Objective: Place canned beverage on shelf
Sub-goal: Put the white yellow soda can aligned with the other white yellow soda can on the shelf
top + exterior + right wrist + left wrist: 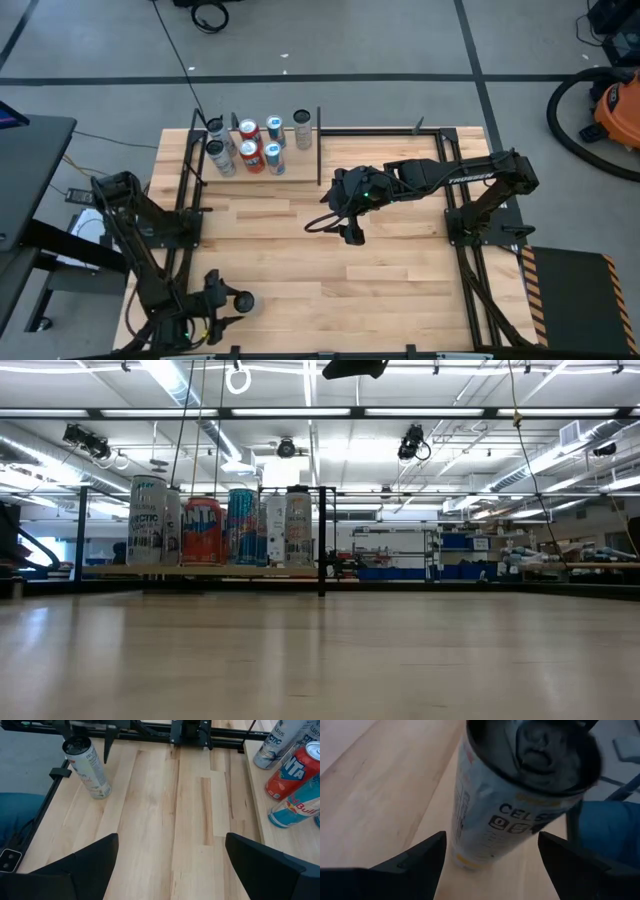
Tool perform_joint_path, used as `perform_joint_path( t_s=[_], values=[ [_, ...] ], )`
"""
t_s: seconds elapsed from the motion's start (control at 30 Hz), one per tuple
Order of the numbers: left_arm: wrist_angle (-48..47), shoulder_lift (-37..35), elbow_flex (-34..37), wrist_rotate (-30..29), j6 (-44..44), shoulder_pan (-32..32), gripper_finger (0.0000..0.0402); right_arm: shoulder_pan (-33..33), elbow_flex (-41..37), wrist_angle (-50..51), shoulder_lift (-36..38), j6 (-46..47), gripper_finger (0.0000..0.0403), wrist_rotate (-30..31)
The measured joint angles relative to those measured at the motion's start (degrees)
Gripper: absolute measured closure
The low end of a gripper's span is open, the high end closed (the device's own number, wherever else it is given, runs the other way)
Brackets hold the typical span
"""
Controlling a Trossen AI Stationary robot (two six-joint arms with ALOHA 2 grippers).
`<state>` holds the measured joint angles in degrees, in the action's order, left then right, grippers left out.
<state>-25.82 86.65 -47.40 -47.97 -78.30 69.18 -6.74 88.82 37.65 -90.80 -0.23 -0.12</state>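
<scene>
Fingers of the left gripper (228, 300) straddle a pale can (243, 300) at the high view's lower left, apparently not yet pinching it. Right gripper (340, 229) hovers spread and empty mid-frame. Shelf (290, 168) with seven cans sits upper left of centre.

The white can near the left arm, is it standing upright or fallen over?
Upright. The white can stands on its base on the table, top rim upward, unheld.

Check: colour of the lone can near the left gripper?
White with dark lettering, can; left wrist view shows it best.
</scene>
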Motion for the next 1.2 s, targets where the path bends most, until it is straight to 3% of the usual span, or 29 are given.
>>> perform_joint_path(
  t_s=[0.53, 1.2],
  values=[
    [2.0, 4.1, 0.0, -0.3, 8.6, -10.1, 0.0086, 0.0, 0.0, 0.0, 0.0, -0.7, 0.0025, 0.0],
    [2.9, 4.1, 0.0, 6.3, 33.4, -29.9, 0.0086, 0.1, 0.0, 0.0, 0.0, -1.6, 0.0025, 0.0]
  ],
)
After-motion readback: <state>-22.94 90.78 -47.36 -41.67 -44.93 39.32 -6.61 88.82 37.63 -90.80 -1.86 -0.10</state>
